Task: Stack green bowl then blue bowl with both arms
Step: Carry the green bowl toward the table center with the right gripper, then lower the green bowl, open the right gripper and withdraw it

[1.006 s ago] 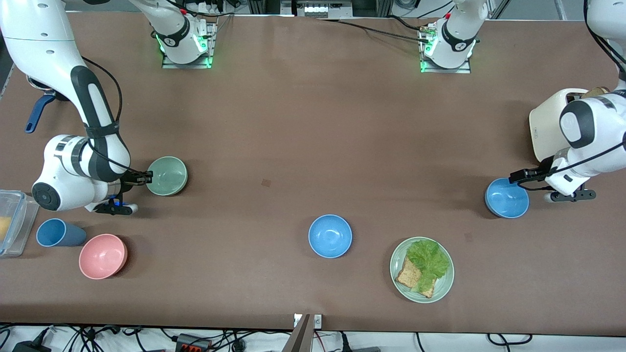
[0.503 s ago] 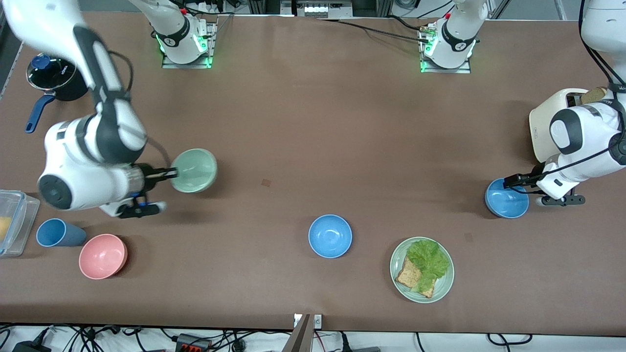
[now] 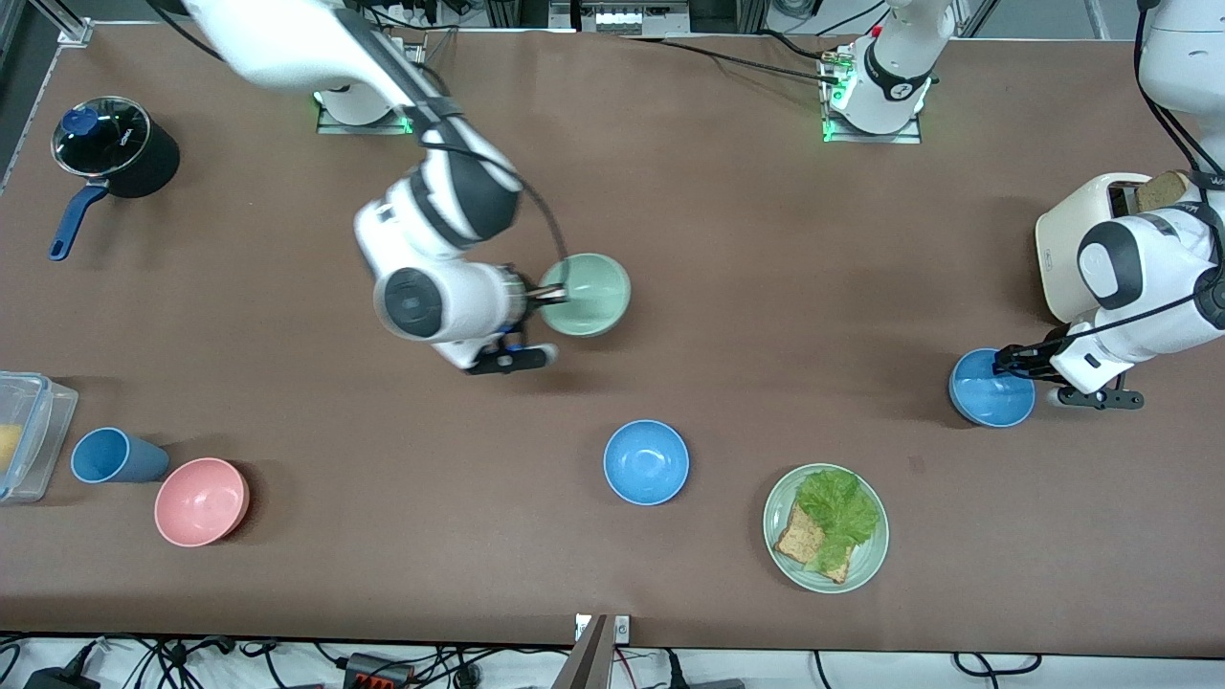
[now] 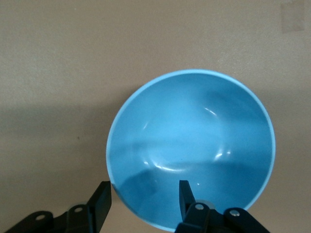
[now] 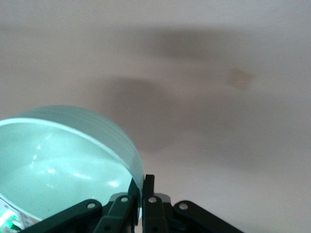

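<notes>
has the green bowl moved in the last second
Yes. The green bowl, held by the right hand, went from near the pink bowl toward the table's middle.

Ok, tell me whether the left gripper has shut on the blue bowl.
Open: in the left wrist view the left gripper straddles the blue bowl's rim, gap visible.

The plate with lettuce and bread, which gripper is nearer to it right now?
Left. The left gripper straddles the rim of a blue bowl beside the plate; the right gripper carries the green bowl over mid-table.
</notes>
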